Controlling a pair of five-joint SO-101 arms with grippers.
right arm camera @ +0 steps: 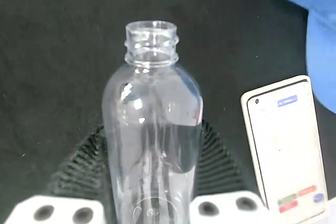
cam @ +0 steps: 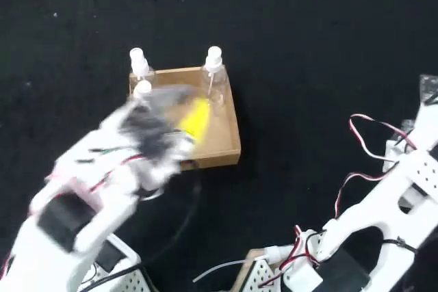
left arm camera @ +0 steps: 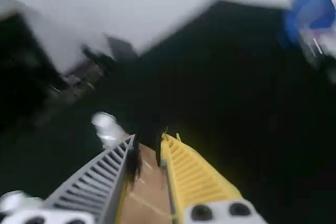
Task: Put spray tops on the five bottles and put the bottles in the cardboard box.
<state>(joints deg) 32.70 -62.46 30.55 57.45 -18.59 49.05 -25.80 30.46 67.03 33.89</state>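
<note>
Uncapped bottle (right arm camera: 152, 93) clamped in right tool (right arm camera: 152, 153), neck pointing away along its jaws; left tool (left arm camera: 148, 140), jaws slightly apart and empty, hovers over cardboard box (cam: 229, 147), well apart from it.

Desk (cam: 308, 52): black cloth, matt, faintly fuzzy.
Cardboard box (cam: 224, 135): brown card, matt.
Spray tops (cam: 213, 56) at the box's rim: white plastic, smooth.
Bottle (right arm camera: 152, 93): clear plastic, glossy, with highlights.
Left gripper (left arm camera: 148, 142) jaws: ribbed plastic, one yellow, one grey.
Right gripper (right arm camera: 154, 128) jaws: black ribbed plastic, matt.
Phone (right arm camera: 283, 145): glossy screen, pale smooth case.
</note>
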